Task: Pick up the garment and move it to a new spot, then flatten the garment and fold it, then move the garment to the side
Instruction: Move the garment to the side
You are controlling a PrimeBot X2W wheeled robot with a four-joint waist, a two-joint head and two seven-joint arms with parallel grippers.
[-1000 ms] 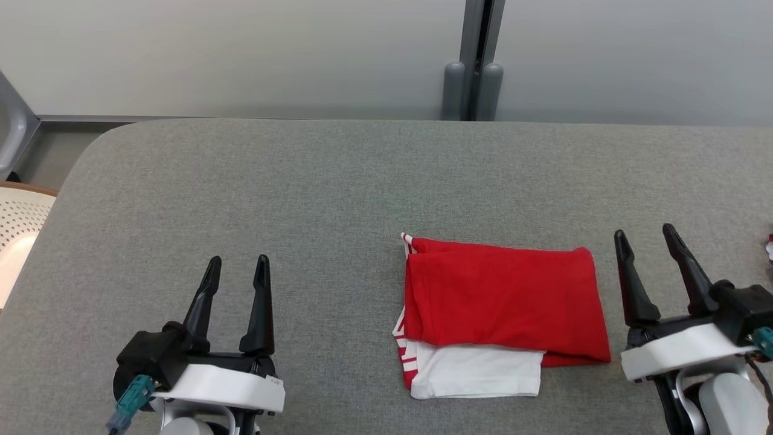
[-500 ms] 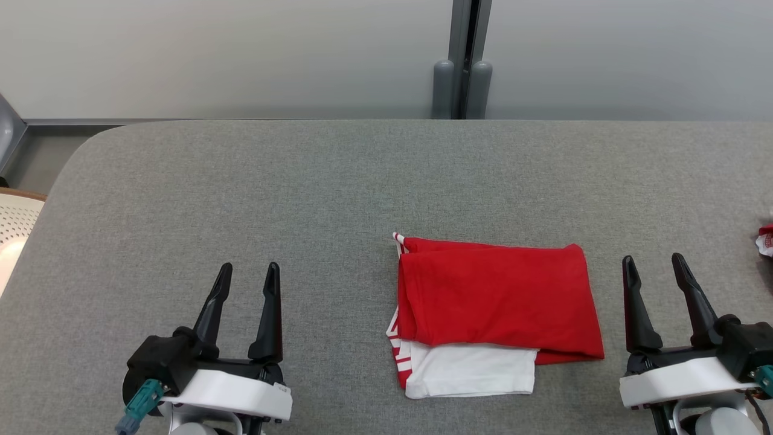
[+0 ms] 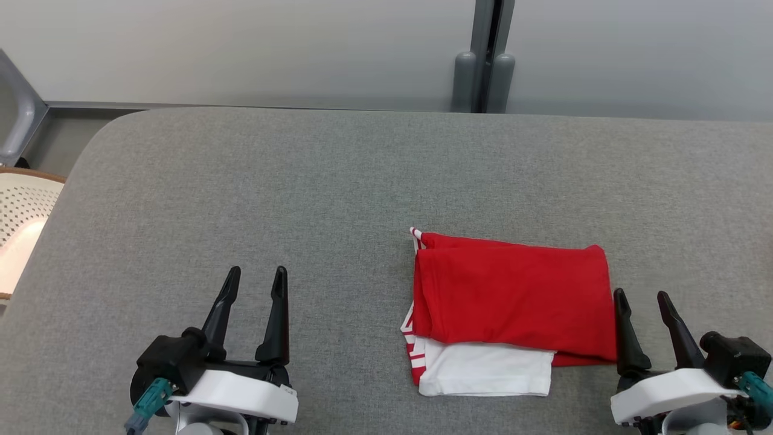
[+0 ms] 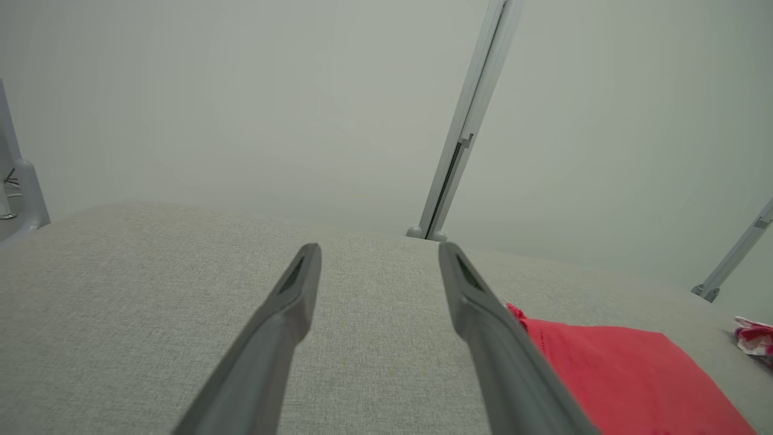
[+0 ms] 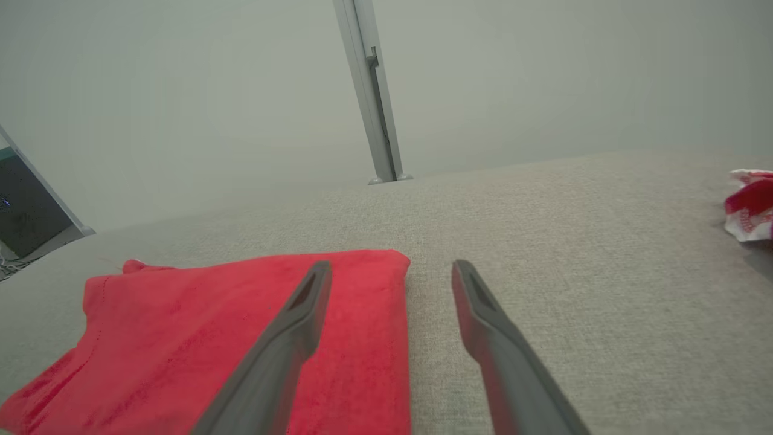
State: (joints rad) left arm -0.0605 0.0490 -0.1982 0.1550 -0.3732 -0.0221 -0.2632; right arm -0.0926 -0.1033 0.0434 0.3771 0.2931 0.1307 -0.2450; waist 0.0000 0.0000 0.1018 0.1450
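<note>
The wide grey fabric-covered table [image 3: 290,181] spreads across the whole workspace, backed by a pale wall with a grey metal post [image 3: 488,54] rising behind its far edge. On the near right part of it lies the red and white cloth garment [image 3: 513,299], folded into a neat rectangle. Its red layer is on top and a white layer pokes out along the near edge. Its long axis runs left to right across the table, crosswise to the way both sets of fingers point. It looks folded already, so the step left is probably carrying it to the side. The right gripper [image 3: 641,295] is much the nearer. It sits just beside the garment's short right-hand edge, and in the right wrist view [image 5: 392,264] one dark finger overlaps the red corner while the other lies over bare table, so the edge falls between the two. I cannot tell whether that finger touches the cloth. The left gripper [image 3: 257,270] is well apart, off to the garment's left over bare table. In its own wrist view [image 4: 379,248] the red cloth shows only beyond one finger. Both grippers have their fingers spread as wide as they go and hold nothing. A small crumpled red and white scrap of cloth [image 5: 749,205] lies far off to the right.
</note>
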